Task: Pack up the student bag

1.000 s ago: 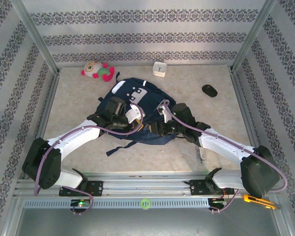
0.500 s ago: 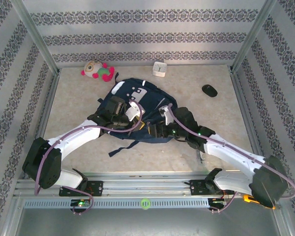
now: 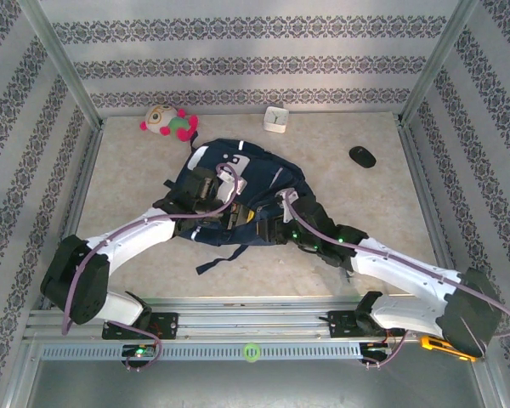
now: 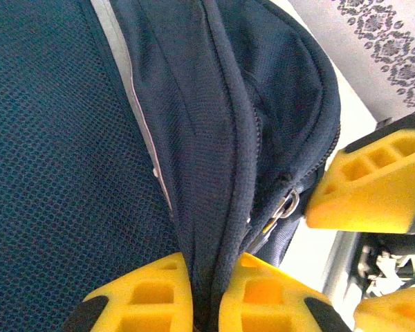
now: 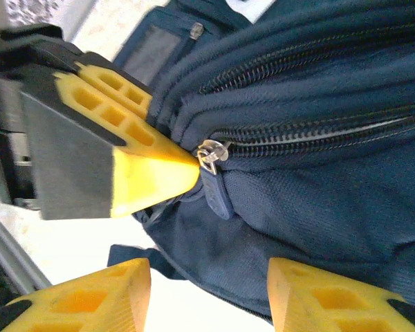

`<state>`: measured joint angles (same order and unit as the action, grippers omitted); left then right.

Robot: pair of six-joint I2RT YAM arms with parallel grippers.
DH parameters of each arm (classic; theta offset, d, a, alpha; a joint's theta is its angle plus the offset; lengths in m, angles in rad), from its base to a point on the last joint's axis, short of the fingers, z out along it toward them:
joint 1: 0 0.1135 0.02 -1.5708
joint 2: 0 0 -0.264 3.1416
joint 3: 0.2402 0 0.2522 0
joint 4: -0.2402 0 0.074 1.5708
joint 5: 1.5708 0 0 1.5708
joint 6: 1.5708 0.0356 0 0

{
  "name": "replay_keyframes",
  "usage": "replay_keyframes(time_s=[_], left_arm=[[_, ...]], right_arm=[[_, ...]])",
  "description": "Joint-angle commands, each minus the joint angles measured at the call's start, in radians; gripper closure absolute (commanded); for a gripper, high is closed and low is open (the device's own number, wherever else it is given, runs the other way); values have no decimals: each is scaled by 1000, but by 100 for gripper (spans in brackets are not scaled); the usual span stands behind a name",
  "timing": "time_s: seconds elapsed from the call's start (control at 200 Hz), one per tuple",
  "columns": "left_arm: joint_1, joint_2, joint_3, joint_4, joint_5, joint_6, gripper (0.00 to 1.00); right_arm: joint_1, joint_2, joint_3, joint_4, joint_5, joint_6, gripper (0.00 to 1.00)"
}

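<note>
Quickly, left to right. Far left back of the table (image 3: 127, 195): plush toy (image 3: 167, 121), pink and green, lying well apart from everything else.

Left arm (image 3: 127, 238) reaches in from the near-left corner to the middle of the table. Left gripper (image 4: 209, 266) is clamped narrow on a fold of navy fabric; its wrist view has the two yellow fingers (image 4: 142, 301) pressed together with the fold squeezed between them, beside a grey trim stripe (image 4: 135, 111).

The student bag (image 3: 255, 183) lies flat mid-table, between the two grippers, white patches toward the back wall, dark strap (image 3: 217, 259) trailing toward the near edge. Zipper line (image 5: 318, 135) runs across the bag's side. The metal zipper pull (image 5: 209, 155) with its navy tab sits right at the tip of a left gripper finger (image 5: 135, 169); touching or just beside, can't tell which.

White box (image 3: 276, 120) stands at the back edge, behind the bag, apart from it.

Right arm (image 3: 408, 272) comes from the near-right corner, wrist low at the bag's near-right side. Right gripper (image 5: 209, 273) has its jaws standing apart, moderate gap, nothing pinched; the bag's lower edge bulges just above the gap, bare table between the pads. One of its yellow fingers (image 4: 373, 187) also appears in the left wrist view, just beside the zipper pull.

Small black oval object (image 3: 362, 155) sits on the table to the right, well apart from the bag. Near rail: green ring (image 3: 252, 349) at centre, yellow-handled tool (image 3: 442, 345) by the right base.
</note>
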<state>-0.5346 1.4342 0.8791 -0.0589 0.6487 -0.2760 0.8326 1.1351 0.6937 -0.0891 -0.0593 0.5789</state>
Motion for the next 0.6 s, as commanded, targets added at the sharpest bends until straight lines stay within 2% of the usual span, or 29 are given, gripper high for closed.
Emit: replay_keyframes(time_s=[0.0,0.28,0.365,0.595], left_arm=[[1,15,16,38,92,-135,100],[0,16,16,55,162,-146,100],[-1,11,13,62,176,-149,100],[0,-4,19,22,167,-113,100]], right_arm=[[16,38,45,51,67,18,53],[-1,136,58,134,151,43,54],[-5,159,84,109,198,36,55],[-8,145,96,19,376,39,67]])
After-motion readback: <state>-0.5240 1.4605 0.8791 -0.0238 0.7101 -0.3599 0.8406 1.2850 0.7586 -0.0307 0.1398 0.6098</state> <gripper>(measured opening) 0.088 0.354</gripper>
